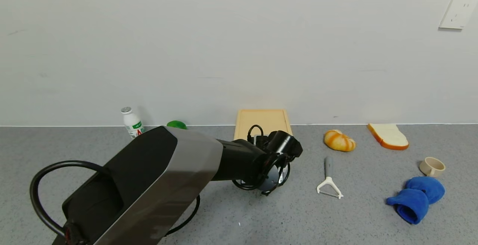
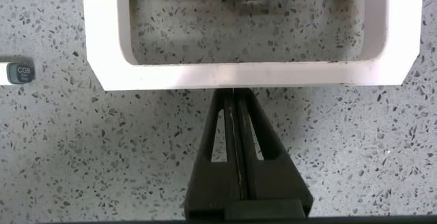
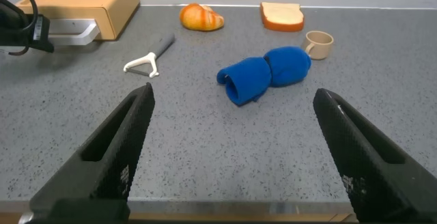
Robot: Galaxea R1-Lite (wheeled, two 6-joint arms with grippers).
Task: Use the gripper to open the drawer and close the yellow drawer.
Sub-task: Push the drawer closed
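The left tool, fingers pressed together, meets the white handle of the drawer at the worktop's far centre. The drawer looks pushed in, so closing seems nearly finished. The right tool idles spread wide at the near right.

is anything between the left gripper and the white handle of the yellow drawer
Nothing visible. The left gripper, fingers shut together, has its tips right at the front bar of the white rectangular loop handle on the pale yellow plastic drawer, with only bare countertop around them.
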